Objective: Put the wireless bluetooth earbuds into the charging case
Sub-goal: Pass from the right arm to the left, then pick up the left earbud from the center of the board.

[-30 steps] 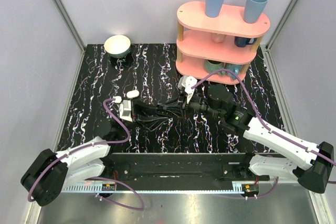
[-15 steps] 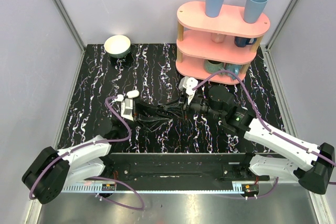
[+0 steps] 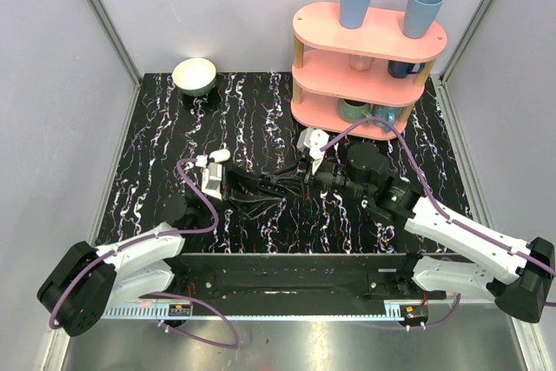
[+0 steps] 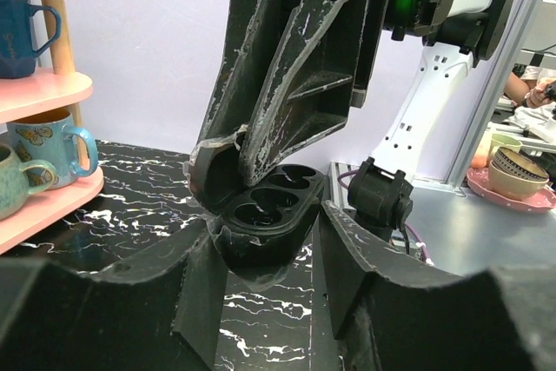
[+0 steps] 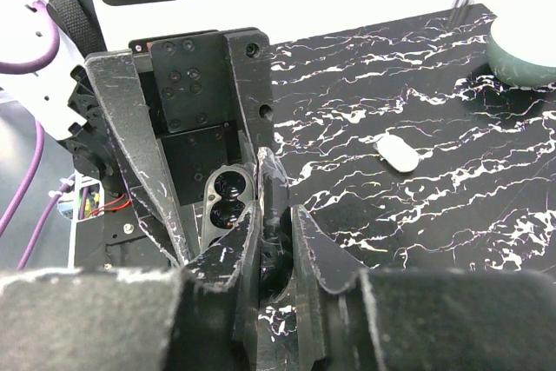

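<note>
Black plastic is what I have between both sets of fingers: the charging case, a black oval tray (image 4: pixel 276 197) with round wells, held above the black marble table (image 5: pixel 408 67). On the left wrist feed the left gripper (image 4: pixel 269 228) is closed to a moderate gap. Its two fingers press the tray's long sides, and the wells face up toward the camera.

The right gripper (image 5: pixel 274 215) faces it from the opposite side, tip to tip. Its jaws stand nearly together and pinch the tray's end rim, at the end that lies to the left of the left jaws in that feed. On the right wrist feed the tray stands just beyond the right fingertips, framed by the left gripper's two fingers, with a pale grey rim round its wells. The wells read as dark, and I cannot tell what, if anything, sits in them.

A smooth white pill lies flat on the marble. It is beyond the right jaws and off to their right, well apart from them, with nothing touching it. From overhead it sits behind the left jaws, just beside the left wrist. A bowl (image 5: pixel 526 49) stands farther out the same way, past the pill. To the left of the left jaws, mugs (image 4: pixel 43 141) sit on a pink shelf (image 4: pixel 43 93).
</note>
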`<state>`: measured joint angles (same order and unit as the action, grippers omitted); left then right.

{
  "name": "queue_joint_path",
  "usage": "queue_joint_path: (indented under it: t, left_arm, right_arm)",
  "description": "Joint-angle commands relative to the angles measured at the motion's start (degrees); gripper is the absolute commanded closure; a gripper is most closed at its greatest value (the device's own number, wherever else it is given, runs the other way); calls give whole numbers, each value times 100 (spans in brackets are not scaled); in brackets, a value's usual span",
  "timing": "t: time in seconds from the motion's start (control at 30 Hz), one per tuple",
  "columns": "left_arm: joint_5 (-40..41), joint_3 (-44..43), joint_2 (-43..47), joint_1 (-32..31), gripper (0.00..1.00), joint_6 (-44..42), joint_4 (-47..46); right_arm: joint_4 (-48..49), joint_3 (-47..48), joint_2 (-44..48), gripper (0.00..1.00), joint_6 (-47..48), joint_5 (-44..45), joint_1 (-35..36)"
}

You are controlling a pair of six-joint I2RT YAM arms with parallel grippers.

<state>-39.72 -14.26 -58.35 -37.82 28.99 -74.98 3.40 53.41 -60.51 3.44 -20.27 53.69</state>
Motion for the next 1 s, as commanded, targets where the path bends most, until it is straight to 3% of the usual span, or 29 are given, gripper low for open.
queue_joint_path:
  t: [0.0,0.2,0.27,0.43,0.47,0.6,0.67,0.73,0.77,0.97]
  left_arm:
    - [-167,-244,-36,29,56,-17,-1933]
    - [-273,-305,-63,38,74,-16,-1941]
    - [-308,-331,-80,29,84,-17,-1968]
    - [-325,-358,-115,29,90,-16,-1977]
    - [-299,-358,-133,29,99,-17,-1968]
    - [-238,-349,-194,29,100,-86,-1968]
    - [-168,-305,-194,30,100,-174,-1968]
    - [-132,-227,-186,21,100,-306,-1968]
    - [-97,-200,-177,38,100,-350,-1968]
    - [228,37,-107,29,100,-719,-1915]
  right_arm:
    - [337,12,163,99,51,-188,62]
    - [354,12,127,99,51,-258,62]
    - [337,12,110,99,51,-267,62]
    - [319,-6,83,98,7,-319,54]
    - [319,-14,83,95,7,-319,62]
    - [311,3,83,79,-72,-170,71]
    - [302,21,92,58,-115,66,62]
    - [310,21,118,47,-133,190,62]
    - [311,29,127,36,-159,373,62]
    - [600,-129,338,27,-291,638,62]
